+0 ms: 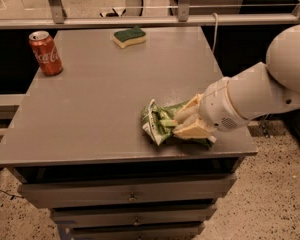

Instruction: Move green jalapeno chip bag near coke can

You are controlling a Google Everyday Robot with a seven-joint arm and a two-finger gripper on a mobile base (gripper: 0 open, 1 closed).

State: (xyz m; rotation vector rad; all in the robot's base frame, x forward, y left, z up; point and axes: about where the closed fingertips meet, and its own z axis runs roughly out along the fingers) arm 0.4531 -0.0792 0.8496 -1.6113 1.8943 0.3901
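Observation:
The green jalapeno chip bag (156,123) lies crumpled near the front right edge of the grey table (90,109). My gripper (181,122) reaches in from the right, its cream fingers (189,131) closed on the bag's right part, which rests on the table. The coke can (45,53) stands upright at the far left corner, far from the bag.
A green-and-yellow sponge (130,36) lies at the back middle of the table. A metal railing (140,20) runs behind the table. Drawers (130,196) sit below the front edge. My white arm (270,89) fills the right side.

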